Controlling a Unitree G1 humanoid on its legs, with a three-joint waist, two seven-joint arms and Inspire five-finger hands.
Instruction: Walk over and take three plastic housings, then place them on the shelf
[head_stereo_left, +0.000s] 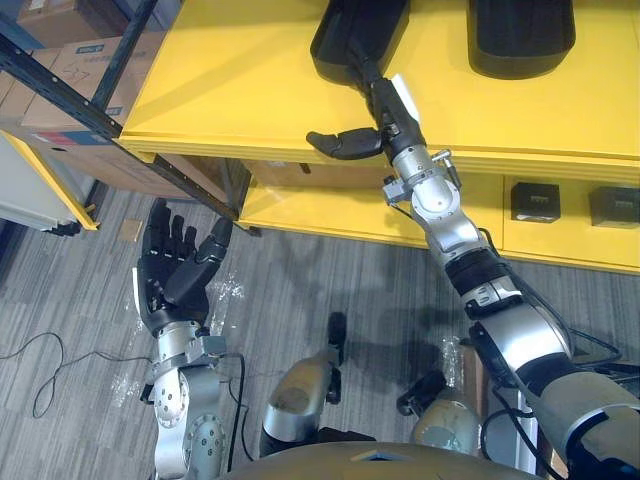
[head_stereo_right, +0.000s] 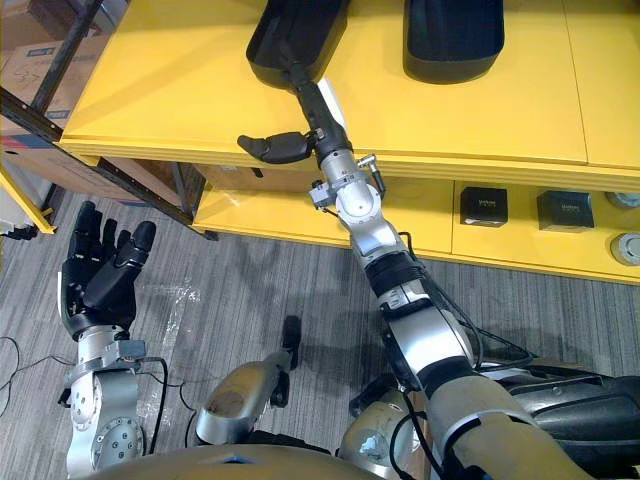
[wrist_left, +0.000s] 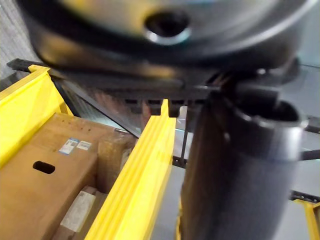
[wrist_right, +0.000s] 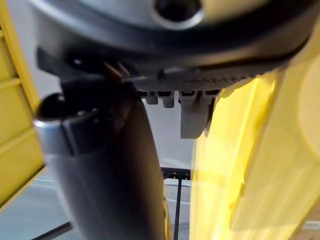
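In the left eye view, the right hand (head_stereo_left: 392, 112) reaches over the front edge of the yellow shelf (head_stereo_left: 240, 80). Its fingers (head_stereo_left: 372, 75) are stretched out straight, and their tips meet the near end of the left housing (head_stereo_left: 358, 35), a black plastic shell lying on the shelf top near its back edge. The thumb (head_stereo_left: 345, 143) sticks out sideways over the front edge and grips nothing, so this hand touches the housing without closing on it. The second housing (head_stereo_left: 520, 30) lies to its right, well apart from the hand. The left hand (head_stereo_left: 170, 275) hangs over the grey floor (head_stereo_left: 330, 290) in front of the shelf's left corner, palm sideways and fingers spread, and holds nothing. Cardboard boxes (head_stereo_left: 85, 65) stand behind the dark rack frame beyond that corner.

In the right eye view, two small black boxes (head_stereo_right: 483, 207) sit side by side on the lower shelf (head_stereo_right: 270, 215), right of the right arm.

In the left wrist view, the left hand's thumb (wrist_left: 240, 165) stands straight out, with a yellow beam (wrist_left: 142, 175) and a brown carton (wrist_left: 45, 185) past it.

In the right wrist view, straight fingertips (wrist_right: 192, 112) show beside the thumb, close to a yellow shelf surface (wrist_right: 250, 165).
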